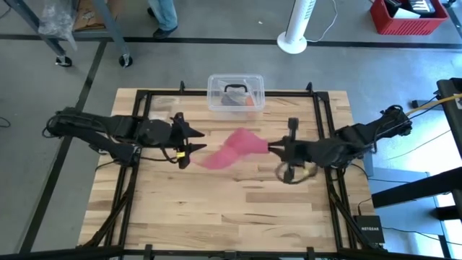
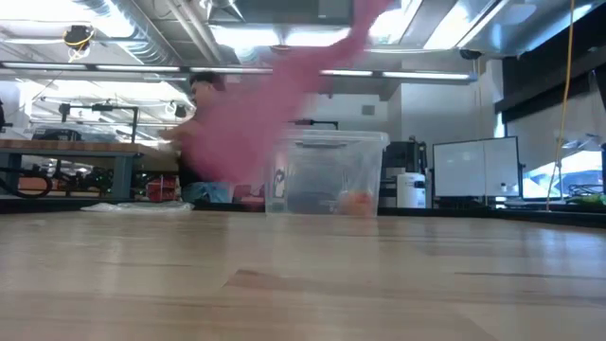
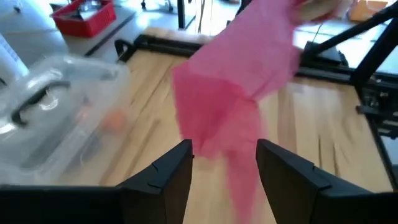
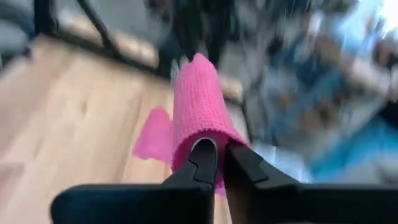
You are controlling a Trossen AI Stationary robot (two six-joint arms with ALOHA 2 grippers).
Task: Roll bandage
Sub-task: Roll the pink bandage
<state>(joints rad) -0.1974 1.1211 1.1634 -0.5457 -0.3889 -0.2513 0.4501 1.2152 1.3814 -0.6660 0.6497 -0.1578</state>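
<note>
The pink bandage (image 1: 234,148) stretches above the table's middle between my two grippers; it also shows in the low view (image 2: 256,114) and both wrist views (image 3: 236,93) (image 4: 196,93). My right gripper (image 1: 273,149) (image 4: 216,152) is shut on its right end. My left gripper (image 1: 196,148) (image 3: 224,158) stands open at the strip's left end, which hangs down in the gap between the two fingers; I cannot tell whether it touches them. My right gripper has the bandage's right end (image 4: 202,127) at its fingertips, coming level from the table's right. The fabric lies wrapped over and around the shut fingertips like a sleeve. From there the strip runs off toward the left gripper, lifted off the wood.
A clear plastic box with a black handle (image 1: 235,92) (image 2: 327,175) (image 3: 56,112) stands at the table's far edge, just behind the bandage. A black frame (image 1: 317,108) rims the tabletop. A person (image 2: 204,95) is beyond the far edge.
</note>
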